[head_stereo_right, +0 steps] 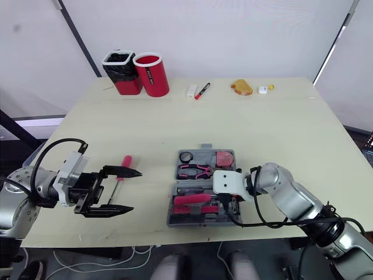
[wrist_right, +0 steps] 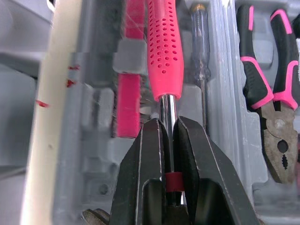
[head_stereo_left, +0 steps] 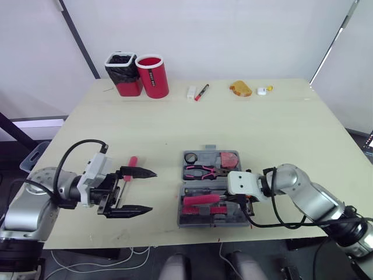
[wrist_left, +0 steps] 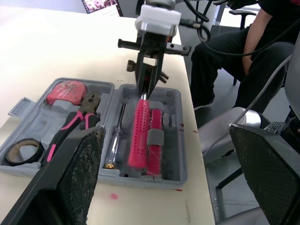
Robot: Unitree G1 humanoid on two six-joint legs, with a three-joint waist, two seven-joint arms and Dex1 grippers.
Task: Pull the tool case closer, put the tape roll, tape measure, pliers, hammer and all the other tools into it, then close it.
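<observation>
The grey tool case (head_stereo_left: 182, 204) lies open near the table's front edge. In its far half sit a black tape roll (head_stereo_left: 191, 157), pink-handled pliers (head_stereo_left: 201, 171) and a red tape measure (head_stereo_left: 229, 158). The near half holds a slim screwdriver (wrist_right: 201, 56) and the pink-handled hammer (head_stereo_left: 201, 199). My right gripper (wrist_right: 168, 124) is shut on the hammer's (wrist_right: 164, 51) bare metal shaft, just right of the grip. My left gripper (head_stereo_left: 151, 191) hovers open left of the case, its fingers well above a red-handled screwdriver (head_stereo_left: 132, 161) that lies on the table.
Along the table's far edge stand a black-lined bin (head_stereo_left: 122, 73) and a red cup (head_stereo_left: 152, 76), then a white eraser (head_stereo_left: 192, 92), a marker (head_stereo_left: 201, 92), a yellow-brown object (head_stereo_left: 240, 88) and a small white item (head_stereo_left: 263, 90). A person (wrist_left: 243, 51) sits near the table's front edge.
</observation>
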